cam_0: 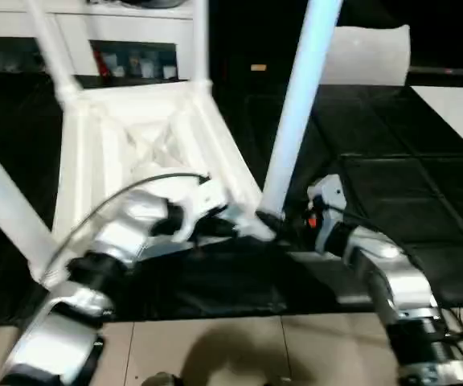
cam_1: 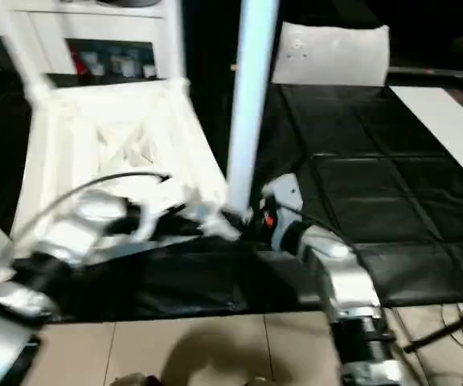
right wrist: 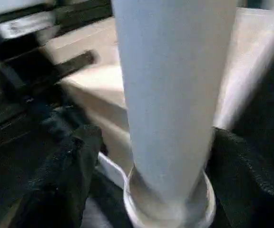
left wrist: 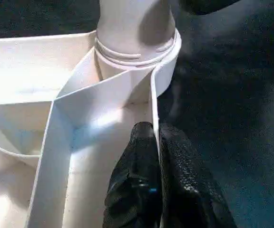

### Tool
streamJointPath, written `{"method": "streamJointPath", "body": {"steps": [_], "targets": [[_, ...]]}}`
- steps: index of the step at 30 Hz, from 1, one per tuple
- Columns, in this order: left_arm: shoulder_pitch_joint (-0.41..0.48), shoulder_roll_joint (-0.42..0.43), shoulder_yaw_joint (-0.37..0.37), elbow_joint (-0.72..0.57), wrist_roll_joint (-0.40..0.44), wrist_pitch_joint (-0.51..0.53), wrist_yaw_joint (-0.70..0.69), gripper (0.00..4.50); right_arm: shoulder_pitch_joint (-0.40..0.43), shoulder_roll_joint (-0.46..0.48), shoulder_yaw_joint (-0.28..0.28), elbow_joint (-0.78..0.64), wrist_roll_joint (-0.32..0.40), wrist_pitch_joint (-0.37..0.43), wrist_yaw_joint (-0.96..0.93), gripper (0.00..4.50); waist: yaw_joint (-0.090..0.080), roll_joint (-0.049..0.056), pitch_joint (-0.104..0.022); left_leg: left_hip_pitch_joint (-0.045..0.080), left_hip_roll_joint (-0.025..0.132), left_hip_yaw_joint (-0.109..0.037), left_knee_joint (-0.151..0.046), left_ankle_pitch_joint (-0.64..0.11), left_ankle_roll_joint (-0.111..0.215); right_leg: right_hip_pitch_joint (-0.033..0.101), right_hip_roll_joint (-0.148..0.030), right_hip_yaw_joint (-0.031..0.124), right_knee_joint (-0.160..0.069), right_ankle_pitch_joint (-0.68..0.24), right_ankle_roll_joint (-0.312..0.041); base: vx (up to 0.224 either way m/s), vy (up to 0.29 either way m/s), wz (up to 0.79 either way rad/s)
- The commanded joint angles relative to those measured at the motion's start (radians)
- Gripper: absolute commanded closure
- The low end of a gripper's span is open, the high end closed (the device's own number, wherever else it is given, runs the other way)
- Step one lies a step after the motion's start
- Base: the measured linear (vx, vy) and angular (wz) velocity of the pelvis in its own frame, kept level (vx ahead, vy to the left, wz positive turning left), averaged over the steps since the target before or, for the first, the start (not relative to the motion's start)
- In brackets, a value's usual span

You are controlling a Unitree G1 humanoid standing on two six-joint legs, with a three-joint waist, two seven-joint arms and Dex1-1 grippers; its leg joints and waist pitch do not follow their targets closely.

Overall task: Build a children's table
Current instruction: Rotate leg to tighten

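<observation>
Right now the children's table (cam_0: 135, 153) lies upside down on the black mat (cam_0: 392, 201) ahead of me, ribbed underside up, legs pointing upward. The near leg (cam_0: 296, 104) stands in its round corner socket (left wrist: 163, 71) by my hands. My left pincer (left wrist: 157, 156) is clamped on the thin rim wall (left wrist: 152, 104) just beside that socket, one black finger each side. My right pincer (right wrist: 146, 161) straddles the leg's base, its fingers (right wrist: 65, 171) spread apart on either side of it. A white panel stands farther back.
</observation>
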Motion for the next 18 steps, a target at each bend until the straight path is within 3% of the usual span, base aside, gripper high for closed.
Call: {"method": "streamJointPath", "body": {"steps": [1,2,5,6,7,9,12,13,18], "targets": [[-0.006,-0.008,-0.053,-0.021,-0.013,-0.053,-0.095,4.5,-0.009,-0.014,0.026,-0.008,0.008,-0.018,0.061,0.59,0.0,0.006,-0.067,0.04,0.051,-0.02,-0.064,-0.181,0.049,0.036,-0.045,0.024,-0.06,-0.016,-0.257,0.0,0.0,0.0],[-0.006,0.014,-0.066,-0.023,-0.014,-0.07,-0.153,4.5,-0.014,-0.042,0.044,-0.001,0.014,-0.032,0.124,0.59,0.005,0.003,-0.068,0.042,0.052,-0.018,-0.063,-0.177,0.05,0.035,-0.044,0.024,-0.057,-0.005,-0.262,0.0,0.0,0.0],[-0.007,0.04,-0.084,-0.03,-0.021,-0.1,-0.239,4.5,-0.022,-0.086,0.079,0.008,0.028,-0.051,0.233,0.59,0.015,0.008,-0.066,0.042,0.055,-0.017,-0.063,-0.168,0.051,0.034,-0.042,0.021,-0.052,0.013,-0.267,0.0,0.0,0.0],[-0.008,0.046,-0.089,-0.03,-0.022,-0.108,-0.256,4.5,-0.025,-0.094,0.087,0.012,0.028,-0.059,0.254,0.59,0.019,0.007,-0.067,0.042,0.054,-0.016,-0.063,-0.173,0.046,0.034,-0.044,0.02,-0.051,0.009,-0.269,0.0,0.0,0.0],[-0.009,0.052,-0.097,-0.03,-0.019,-0.118,-0.276,4.5,-0.031,-0.104,0.098,0.022,0.025,-0.068,0.281,0.84,0.022,-0.002,-0.066,0.04,0.054,-0.015,-0.063,-0.182,0.045,0.035,-0.045,0.02,-0.052,-0.008,-0.266,0.0,0.0,0.0],[-0.014,0.062,-0.11,-0.023,-0.013,-0.145,-0.305,4.5,-0.043,-0.119,0.116,0.048,0.013,-0.098,0.319,0.84,0.03,0.0,-0.066,0.04,0.055,-0.015,-0.062,-0.191,0.04,0.033,-0.049,0.022,-0.053,-0.037,-0.261,0.0,0.0,0.0],[-0.019,0.071,-0.121,-0.013,-0.004,-0.172,-0.332,4.5,-0.055,-0.124,0.124,0.066,0.02,-0.096,0.353,1.21,0.032,-0.001,-0.066,0.04,0.055,-0.015,-0.064,-0.206,0.027,0.031,-0.049,0.022,-0.054,-0.065,-0.258,0.0,0.0,0.0],[-0.021,0.074,-0.125,-0.01,-0.003,-0.18,-0.343,4.5,-0.06,-0.127,0.127,0.07,0.028,-0.089,0.368,1.28,0.033,-0.006,-0.066,0.038,0.055,-0.016,-0.064,-0.203,0.028,0.033,-0.049,0.022,-0.053,-0.069,-0.255,0.0,0.0,0.0],[-0.027,0.078,-0.13,-0.006,-0.005,-0.188,-0.376,4.5,-0.077,-0.133,0.141,0.084,0.043,-0.077,0.416,1.73,0.033,-0.005,-0.067,0.039,0.056,-0.016,-0.063,-0.193,0.028,0.031,-0.048,0.021,-0.05,-0.047,-0.261,0.0,0.0,0.0]]}}
